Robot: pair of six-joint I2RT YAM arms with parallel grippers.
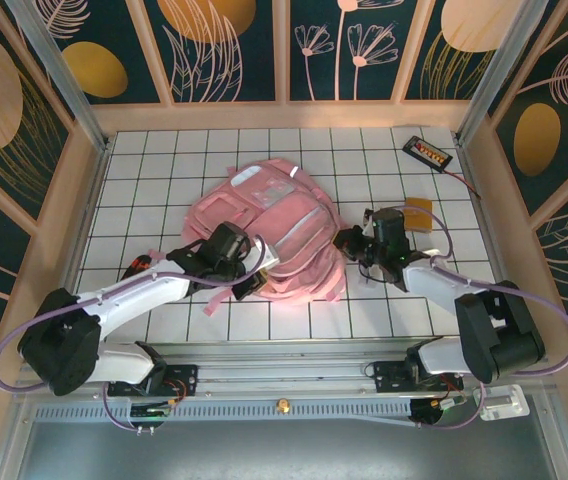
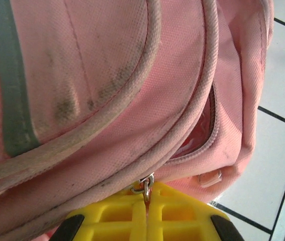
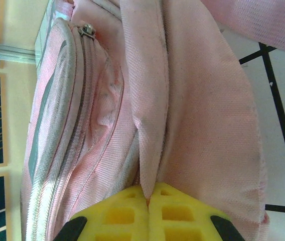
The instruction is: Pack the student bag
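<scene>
Student bag: the large soft pink fabric student bag lies flat near the middle of the white gridded surface. Its front pockets and grey reflective strips face up, and pink straps trail at its 6 o'clock edge.
My left tool: my left tool sits at the bag's 7 o'clock edge. In my left wrist view the yellow fingers are pressed together, with the small metal zipper pull pinched in the seam between them.
Zip by that pull: toward 2 o'clock of the pull in that view, a short stretch of the zip gapes, with shiny pink lining inside.
My right tool: my right tool is at the bag's 3 o'clock edge. Its yellow fingers are together, clamped on a fold of the bag's pink fabric that runs up toward 12 o'clock in my right wrist view.
Second pull: another metal zip puller sits at 11 o'clock in that view, untouched.
Black device: a small black rectangular device with orange markings lies at the surface's 1 o'clock corner, with a thin cable leading off it.
Tan piece: a flat tan square piece lies just past my right tool at its 2 o'clock, apart from the bag.
</scene>
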